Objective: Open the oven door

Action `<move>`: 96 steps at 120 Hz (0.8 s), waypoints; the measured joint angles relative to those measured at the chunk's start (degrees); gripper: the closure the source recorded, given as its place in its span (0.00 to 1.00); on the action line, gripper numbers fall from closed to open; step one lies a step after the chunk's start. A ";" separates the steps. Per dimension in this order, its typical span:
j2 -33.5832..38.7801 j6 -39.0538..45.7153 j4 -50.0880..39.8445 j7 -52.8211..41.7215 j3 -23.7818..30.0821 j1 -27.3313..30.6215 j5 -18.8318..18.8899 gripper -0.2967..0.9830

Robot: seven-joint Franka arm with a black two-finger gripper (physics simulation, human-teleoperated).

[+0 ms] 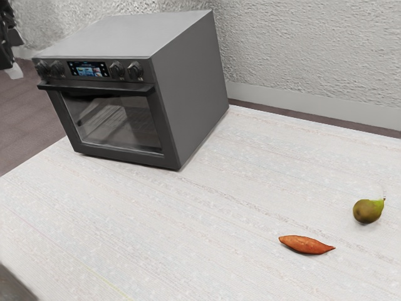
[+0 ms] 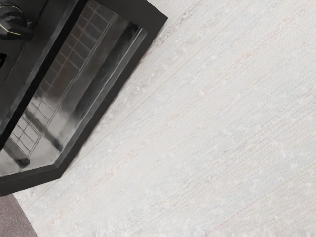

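Fingers cannot be judged open or closed. Gripper [image 1: 10, 63] hangs apart from the handle [image 1: 94, 89], presumably keeping room to approach. Oven door [image 1: 119, 125] is shut on the table [image 1: 207, 219], handle along its top, likely for leverage.

The exterior view cuts off the pincer [image 1: 7, 50] (the wrist view, the oven [image 2: 148, 15]).

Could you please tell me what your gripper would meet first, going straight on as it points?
My gripper would probably meet the tabletop by the oven's front, though depth is unclear.
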State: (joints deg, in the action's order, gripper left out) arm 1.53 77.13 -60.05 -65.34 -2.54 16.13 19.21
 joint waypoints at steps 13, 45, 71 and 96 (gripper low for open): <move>-4.26 1.77 0.20 -7.68 0.05 3.21 6.75 0.23; -9.17 9.22 0.32 -28.25 -0.02 11.12 -9.80 0.23; -14.95 11.14 2.04 -41.03 2.50 14.44 -19.53 0.23; -19.03 12.01 4.96 -49.17 3.09 14.50 -21.40 0.23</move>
State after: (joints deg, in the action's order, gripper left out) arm -17.50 89.14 -55.08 -114.52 0.55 30.63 -2.18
